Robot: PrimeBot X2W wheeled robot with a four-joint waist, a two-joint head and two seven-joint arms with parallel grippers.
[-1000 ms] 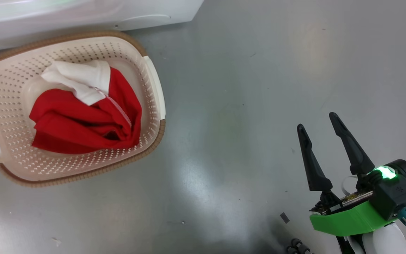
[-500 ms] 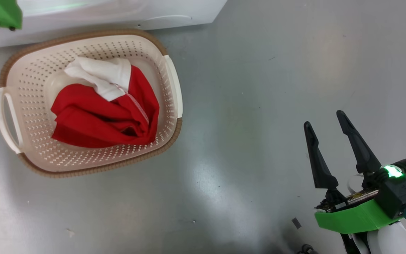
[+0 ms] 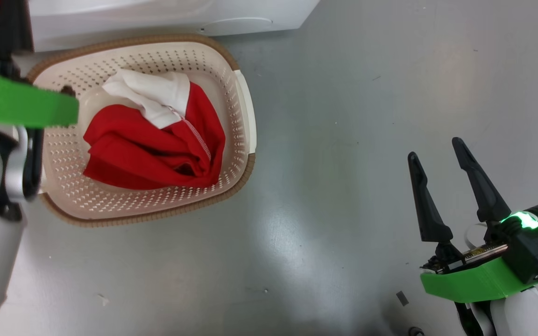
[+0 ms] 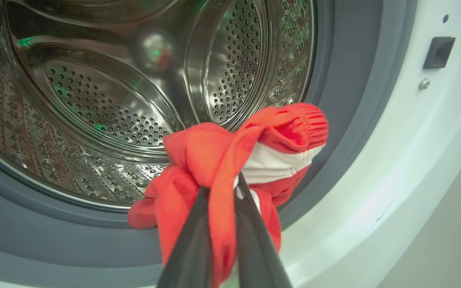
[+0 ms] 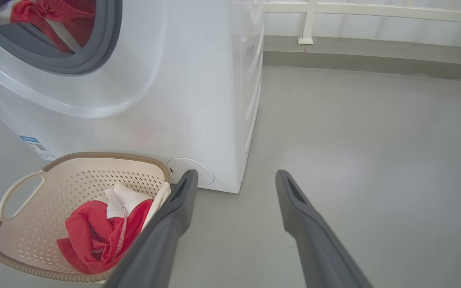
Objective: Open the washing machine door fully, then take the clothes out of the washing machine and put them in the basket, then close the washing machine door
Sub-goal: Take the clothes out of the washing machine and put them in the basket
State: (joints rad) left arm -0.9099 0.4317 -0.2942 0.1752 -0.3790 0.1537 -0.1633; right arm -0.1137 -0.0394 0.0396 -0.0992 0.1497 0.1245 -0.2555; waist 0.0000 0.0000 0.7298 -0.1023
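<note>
**Unloading stage.** Our left gripper [image 4: 222, 185] was clamped on a red-and-white garment [image 4: 214, 152], which bunched over and just beyond its fingertips. Past the bundle lay the perforated drum [image 4: 94, 100] and grey gasket [image 4: 34, 240] of the washing machine [image 5: 174, 80]. We held our right gripper [image 5: 235, 176] wide open and empty over the grey floor [image 5: 354, 140]. To the left of its fingers, at the machine's foot, stood the basket [image 5: 106, 155], with a second red-and-white garment [image 5: 94, 236] crumpled inside.
</note>
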